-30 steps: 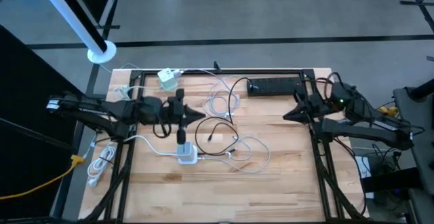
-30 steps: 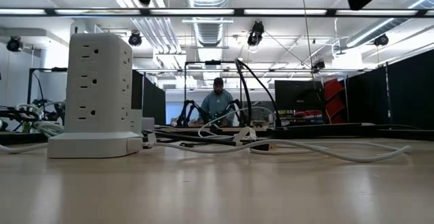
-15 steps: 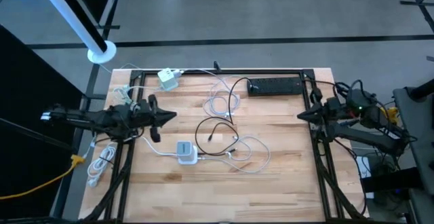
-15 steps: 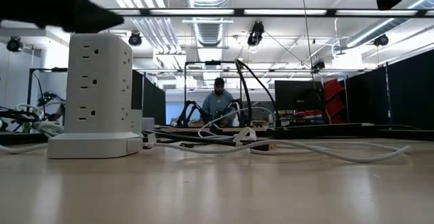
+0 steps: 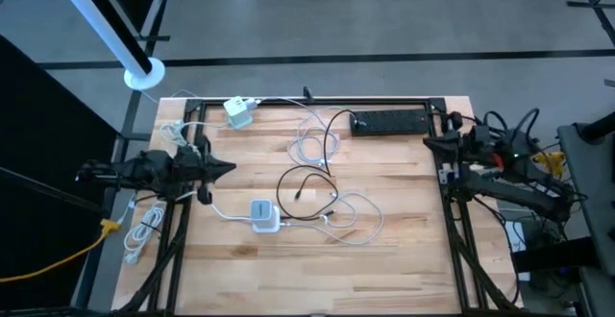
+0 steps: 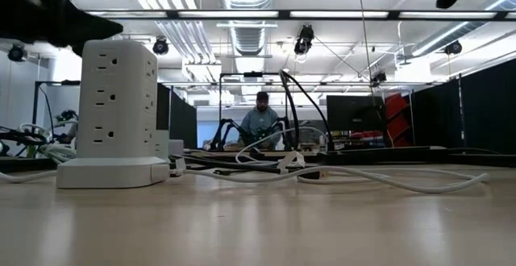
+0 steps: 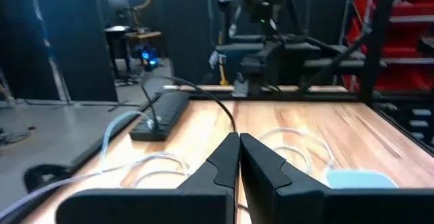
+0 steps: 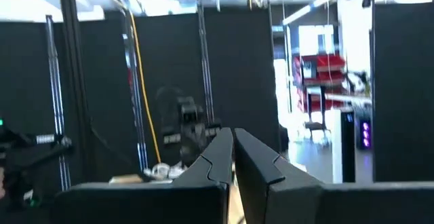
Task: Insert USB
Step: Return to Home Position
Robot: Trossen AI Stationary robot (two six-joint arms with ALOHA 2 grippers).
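Wood-plank table (image 5: pixel 404 259), seen from overhead: your left gripper (image 5: pixel 227 168) sits over the table's left edge, tips pointing toward the middle. It's pressed together w/ nothing btwn; the left wrist cam shows its two dark fingers (image 7: pixel 224 166) touching along their length. Your right gripper (image 5: pixel 430 142) hangs at the table's right edge, near the right end of the black power strip (image 5: pixel 389 122). Its fingers are likewise closed on nothing, per the right wrist cam, which looks off at dark curtains.

The strip lies along the table's top edge in the overhead view. The black cable (image 5: pixel 332 130) meets the strip's left end, arcs toward the table centre & curls into a loop. Whether its plug is fully seated, can't tell.

The white tower outlet (image 5: pixel 262 215) stands left of centre, near the left gripper but apart from it, its cord trailing to the left edge. A white cable (image 5: pixel 357 219) loops beside the tower. A second white coil (image 5: pixel 312 146) lies just left of the black cable's arc. A white cube charger (image 5: pixel 237 112) rests at the top-left corner.

From table height, a person (image 6: pixel 260 121) shows far back in the room, behind the cables.
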